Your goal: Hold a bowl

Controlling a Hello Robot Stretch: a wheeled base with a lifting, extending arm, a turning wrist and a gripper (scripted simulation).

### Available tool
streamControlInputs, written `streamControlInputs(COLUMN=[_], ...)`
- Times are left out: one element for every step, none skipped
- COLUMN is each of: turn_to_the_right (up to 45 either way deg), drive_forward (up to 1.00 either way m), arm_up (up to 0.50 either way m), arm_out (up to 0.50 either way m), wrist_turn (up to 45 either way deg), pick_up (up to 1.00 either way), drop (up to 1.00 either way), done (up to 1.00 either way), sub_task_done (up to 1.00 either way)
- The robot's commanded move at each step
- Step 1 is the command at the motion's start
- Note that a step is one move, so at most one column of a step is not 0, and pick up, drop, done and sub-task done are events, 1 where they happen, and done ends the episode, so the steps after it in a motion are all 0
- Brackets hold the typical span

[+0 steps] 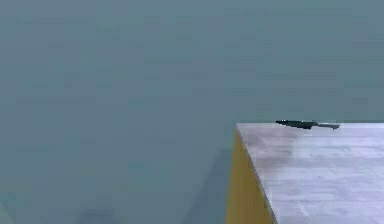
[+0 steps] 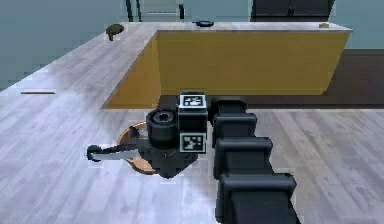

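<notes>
The claw (image 2: 98,153) hangs low at the arm's far end, its thin fingers (image 2: 112,152) pointing toward the arm side view's left. Right at it sits a round brown bowl (image 2: 140,167), resting on the grey wood-grain countertop (image 2: 60,150). With the bowl lying on the surface behind the fingers, I cannot tell whether the claw has hold of it, or of anything, nor whether it touches the rim.

If the grasp is the step in hand, I'd say the thing to get right is a finger on either side of the rim before any lift. Then it should rise straight and slowly, so the bowl neither skids on the smooth top nor tips out.

Farther out, the countertop bends in an L with yellow sides (image 2: 240,65). A thin dark knife-like thing (image 2: 38,93) lies well apart from the bowl; in the forward view that knife-like thing (image 1: 306,125) lies near the counter's far edge. A small brown object (image 2: 117,31) sits at the far corner, with a dark round object (image 2: 205,22) beyond it. A plain blue-grey wall (image 1: 120,80) stands ahead.
</notes>
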Motion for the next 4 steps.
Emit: streamControlInputs(turn_to_the_right=[0.0, 0.0, 0.0, 0.0], drive_forward=[0.00, 0.00, 0.00, 0.00], arm_up=[0.00, -0.08, 0.00, 0.08], arm_out=[0.00, 0.00, 0.00, 0.00], wrist_turn=[27.0, 0.0, 0.0, 0.0], pick_up=[0.00, 0.00, 1.00, 0.00], drop=[0.00, 0.00, 0.00, 0.00], done=[0.00, 0.00, 0.00, 0.00], sub_task_done=[0.00, 0.00, 0.00, 0.00])
